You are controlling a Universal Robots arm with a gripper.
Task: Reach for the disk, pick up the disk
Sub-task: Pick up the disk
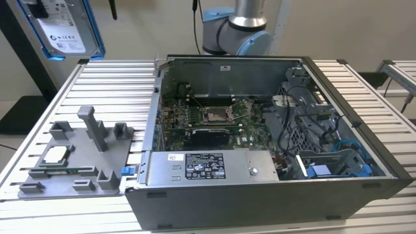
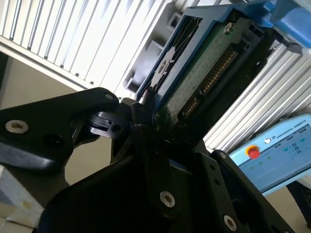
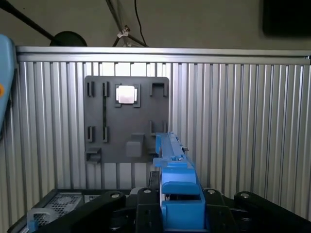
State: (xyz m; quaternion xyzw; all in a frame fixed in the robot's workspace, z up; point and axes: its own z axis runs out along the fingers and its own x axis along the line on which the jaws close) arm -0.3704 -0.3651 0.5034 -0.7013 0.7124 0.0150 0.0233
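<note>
Black gripper (image 2: 148,119), lower centre of the second wrist view, is clamped on one end of the disk (image 2: 204,73), which hangs at the exterior view's upper left, well apart from the grey tray (image 1: 78,161); the pick-up looks complete, so any further motion calls for a firm hold.

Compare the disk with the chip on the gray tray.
The disk hangs in the air, clamped in the tool; the chip lies flat in its tray. The disk is larger, rectangular, with blue rails; the chip is small, square and bare. Both are silver.
</note>
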